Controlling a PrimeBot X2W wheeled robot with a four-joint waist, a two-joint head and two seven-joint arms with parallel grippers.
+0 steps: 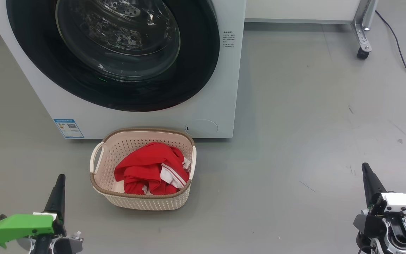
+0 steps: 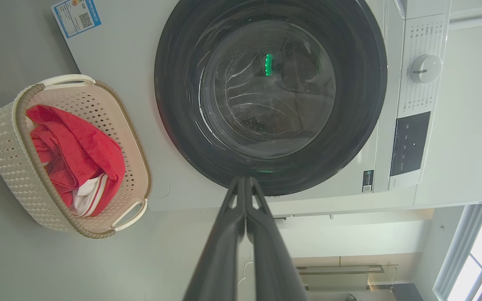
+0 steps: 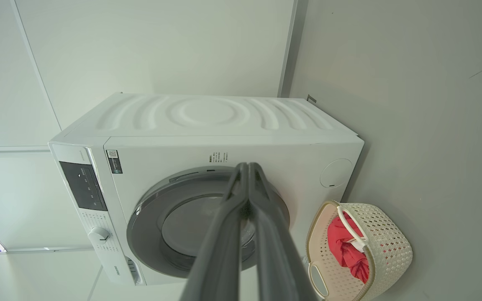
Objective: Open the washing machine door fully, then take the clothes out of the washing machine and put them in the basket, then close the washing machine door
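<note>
The white washing machine [image 1: 210, 106] stands ahead with its black-ringed glass door [image 1: 115, 53] flat against its front. The same door [image 2: 270, 96] faces the left wrist camera, and the door [image 3: 170, 225] also appears in the right wrist view. Red clothes [image 1: 150, 173] with white striped trim lie in the cream basket [image 1: 99, 183] on the floor just before the machine. My left gripper [image 1: 60, 176] is shut and empty at the lower left, left of the basket. At the lower right my right gripper [image 1: 365, 165] is shut and empty, well away from the basket.
A grey floor [image 1: 294, 141] stretches to the right of the machine. A metal frame leg on a caster [image 1: 362, 53] stands at the far right back, with a dark cable [image 1: 405, 67] trailing past it. A blue sticker [image 1: 68, 127] marks the machine's lower left corner.
</note>
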